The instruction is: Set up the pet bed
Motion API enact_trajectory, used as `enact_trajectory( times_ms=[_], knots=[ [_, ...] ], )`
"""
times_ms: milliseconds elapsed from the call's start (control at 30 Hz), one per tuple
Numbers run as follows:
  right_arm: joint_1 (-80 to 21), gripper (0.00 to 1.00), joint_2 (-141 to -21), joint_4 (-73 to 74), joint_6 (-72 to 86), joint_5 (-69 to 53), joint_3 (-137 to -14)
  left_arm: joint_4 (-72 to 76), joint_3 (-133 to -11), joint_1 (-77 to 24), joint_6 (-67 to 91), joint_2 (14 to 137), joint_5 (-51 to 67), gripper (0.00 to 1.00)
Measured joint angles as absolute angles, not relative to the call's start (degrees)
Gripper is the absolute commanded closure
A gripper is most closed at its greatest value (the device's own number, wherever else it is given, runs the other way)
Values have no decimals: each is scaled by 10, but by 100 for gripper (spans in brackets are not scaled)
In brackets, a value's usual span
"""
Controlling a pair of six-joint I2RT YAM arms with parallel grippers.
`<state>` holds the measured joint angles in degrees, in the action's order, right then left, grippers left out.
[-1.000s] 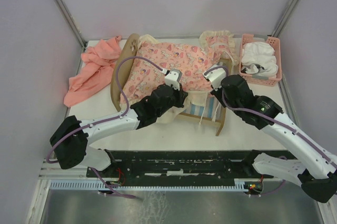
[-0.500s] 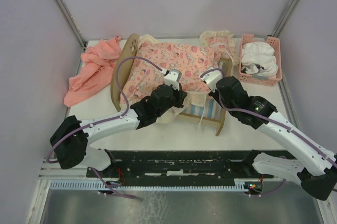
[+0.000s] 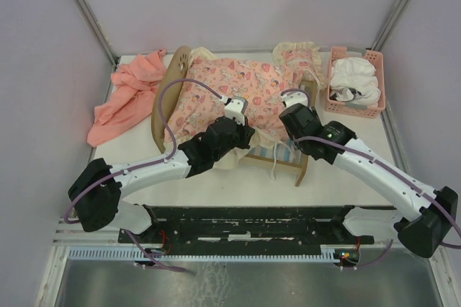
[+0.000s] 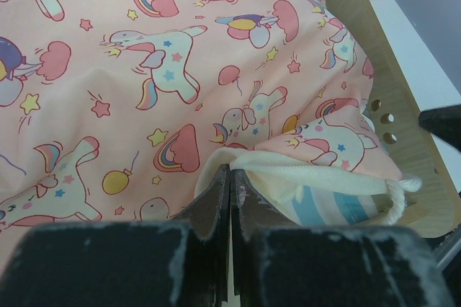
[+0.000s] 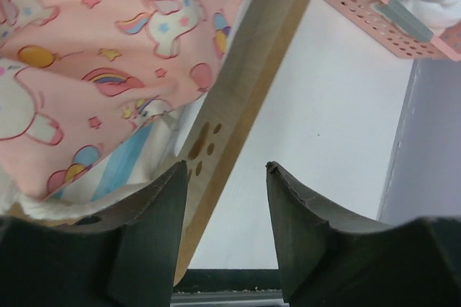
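Our desk carries the pet bed at its centre, under a unicorn blanket. Our left gripper is pressed together at the blanket's cream hem. Our right gripper stands apart over the footboard.

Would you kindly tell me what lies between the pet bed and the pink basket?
Only bare white table separates the pet bed from the pink basket, clearest in the right wrist view.

Plain pale lilac walls are enclosing a white rectangular tabletop on three sides. Slim grey metal struts are rising at both back corners. A black rail is running along the near edge, a dull grey sheet lying below it. Soft, even light is falling throughout.
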<state>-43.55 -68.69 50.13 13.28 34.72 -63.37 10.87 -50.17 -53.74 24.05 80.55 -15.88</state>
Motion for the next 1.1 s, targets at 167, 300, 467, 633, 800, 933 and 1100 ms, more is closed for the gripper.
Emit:
enact_trajectory(
  times_ms=[167, 300, 467, 633, 800, 933, 1100],
  knots=[
    [-369, 46, -672, 503, 179, 344, -650, 114, -497, -537, 241, 806, -148, 97],
    [-314, 47, -669, 497, 208, 322, -644, 121, -486, -537, 241, 806, -138, 97],
    [-296, 48, -670, 465, 233, 263, -594, 137, -471, -537, 241, 806, -118, 97],
    [-296, 50, -676, 424, 252, 214, -568, 156, -457, -537, 241, 805, -97, 97],
    [-295, 60, -701, 414, 258, 187, -560, 170, -446, -537, 240, 805, -82, 97],
    [-287, 78, -705, 409, 255, 188, -556, 177, -434, -537, 240, 803, -71, 97],
    [-288, 82, -712, 384, 262, 171, -556, 178, -417, -540, 240, 784, -69, 97]
  ],
)
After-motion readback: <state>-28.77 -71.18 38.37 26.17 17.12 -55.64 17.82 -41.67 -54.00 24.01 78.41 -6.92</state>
